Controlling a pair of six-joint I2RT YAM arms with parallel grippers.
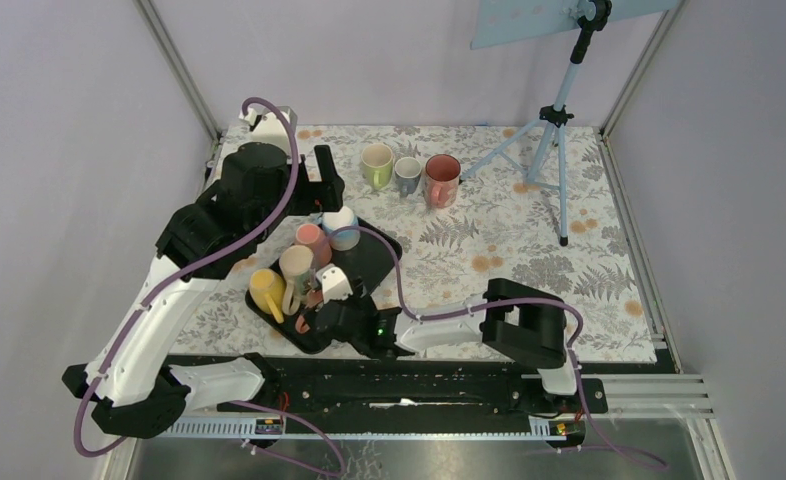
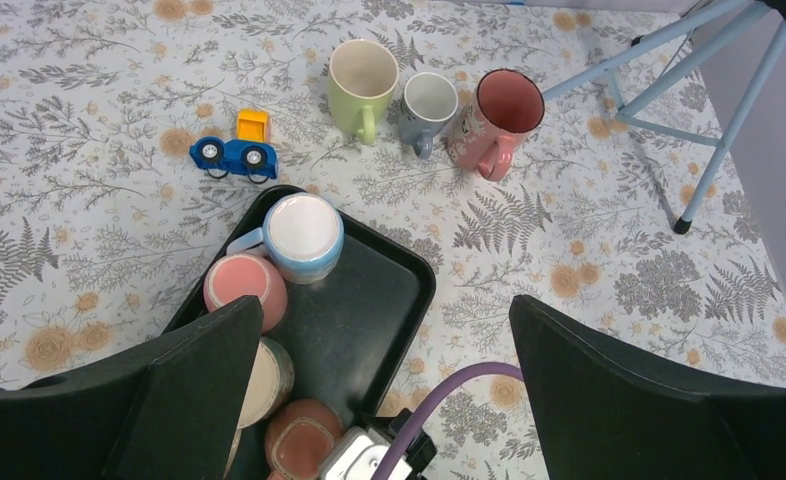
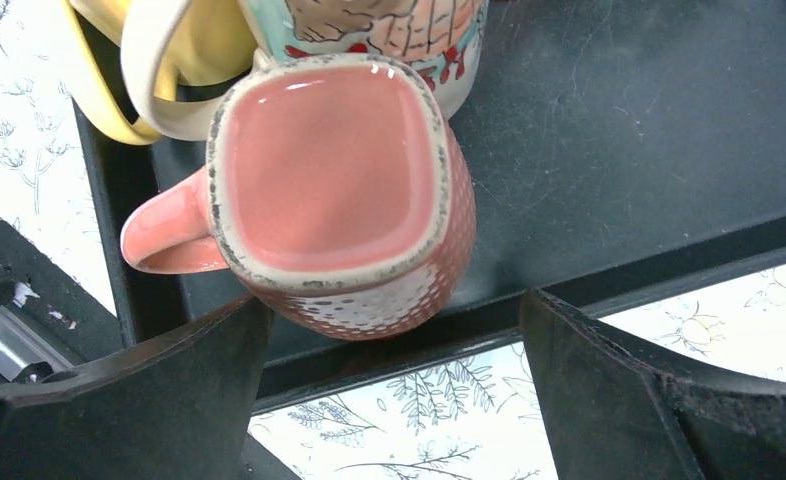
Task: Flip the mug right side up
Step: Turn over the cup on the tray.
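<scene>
Salmon-pink mug (image 1: 302,322) sits upside down at the near edge of the black tray (image 1: 374,250). In the top view it is mostly hidden under the right gripper (image 1: 319,312), with only a reddish sliver showing. The left gripper (image 1: 326,188) hangs over the tray's far end. Three upright mugs (image 1: 407,172) stand close together on the patterned table (image 1: 489,250).

In the left wrist view the left gripper's fingers (image 2: 169,400) stand wide apart with nothing between them. The mug's squarish base shows at the bottom of this view. A blue-and-white mug (image 2: 302,235) and a toy truck (image 2: 234,152) lie farther off.

The right wrist view looks straight down on the mug's glazed base, with its handle pointing left. The right gripper's fingers (image 3: 149,400) are spread on either side, just short of the body and not touching it. A floral mug (image 3: 389,25) touches its far side and a yellow mug (image 3: 109,60) is just beside that.

It looks like glazed ceramic — stiff, fairly heavy for its size, and likely to chip if dropped. The base and handle look slick. The dimpled side walls should grip better, and their flat faces suit a parallel pinch. I would clamp across two opposite walls low on the body — clear of the handle and of the neighbour mug — then lift before rotating.
</scene>
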